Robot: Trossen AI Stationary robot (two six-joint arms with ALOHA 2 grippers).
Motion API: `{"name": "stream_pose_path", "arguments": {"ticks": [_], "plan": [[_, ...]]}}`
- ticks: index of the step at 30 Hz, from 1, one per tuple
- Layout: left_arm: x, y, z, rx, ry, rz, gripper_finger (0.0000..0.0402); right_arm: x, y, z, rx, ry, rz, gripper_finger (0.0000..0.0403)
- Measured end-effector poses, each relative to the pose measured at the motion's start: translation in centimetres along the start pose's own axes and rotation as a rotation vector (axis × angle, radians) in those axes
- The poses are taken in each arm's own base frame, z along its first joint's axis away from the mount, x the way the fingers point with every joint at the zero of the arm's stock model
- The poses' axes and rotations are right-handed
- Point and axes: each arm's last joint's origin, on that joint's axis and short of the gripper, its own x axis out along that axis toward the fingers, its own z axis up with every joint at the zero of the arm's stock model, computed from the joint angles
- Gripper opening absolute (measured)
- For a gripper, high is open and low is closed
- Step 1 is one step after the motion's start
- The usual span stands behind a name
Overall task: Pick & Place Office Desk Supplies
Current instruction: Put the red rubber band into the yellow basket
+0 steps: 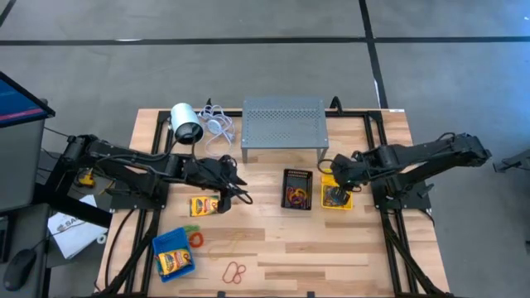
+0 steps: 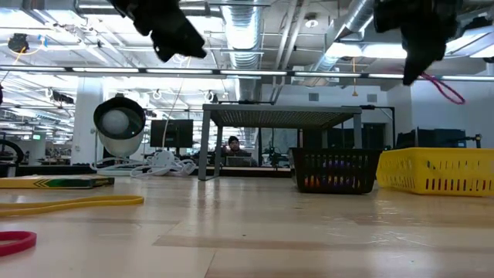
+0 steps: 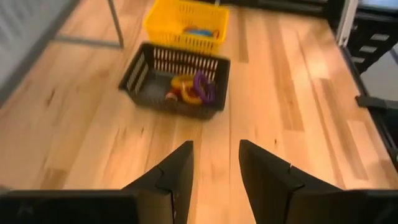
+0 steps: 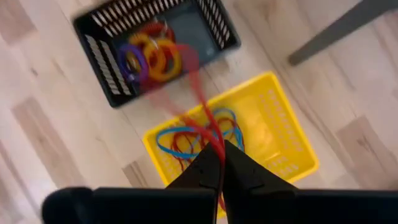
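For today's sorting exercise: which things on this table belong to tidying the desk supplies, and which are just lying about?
Job: rubber bands; crayon boxes; blue bin; black bin; yellow bin.
Lying about: white cylinder with cable; grey perforated stand.

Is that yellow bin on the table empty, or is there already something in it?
Not empty. The yellow bin holds several thin rubber-band loops, blue and red, lying on its floor, seen from the right wrist view.

Wooden table carries 3 bins, crayon box, bands, stand.
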Motion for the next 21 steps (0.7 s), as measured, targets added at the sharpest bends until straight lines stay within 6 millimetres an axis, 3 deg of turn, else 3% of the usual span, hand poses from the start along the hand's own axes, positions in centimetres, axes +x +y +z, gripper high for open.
{"name": "stream_pose_path", "arguments": {"ticks": [11,21], "plan": [[-0.1,-0.6,-0.9,-0.024,0.082,-0.014,0.0111,6.1,0.5,-2.0,0.020,0.172,-0.058,0.0000],[-0.1,-0.8,-0.9,-0.039,0.080,-0.019,0.0108,8.6,-0.1,-2.8,0.049,0.211,-0.032,0.0000]]}}
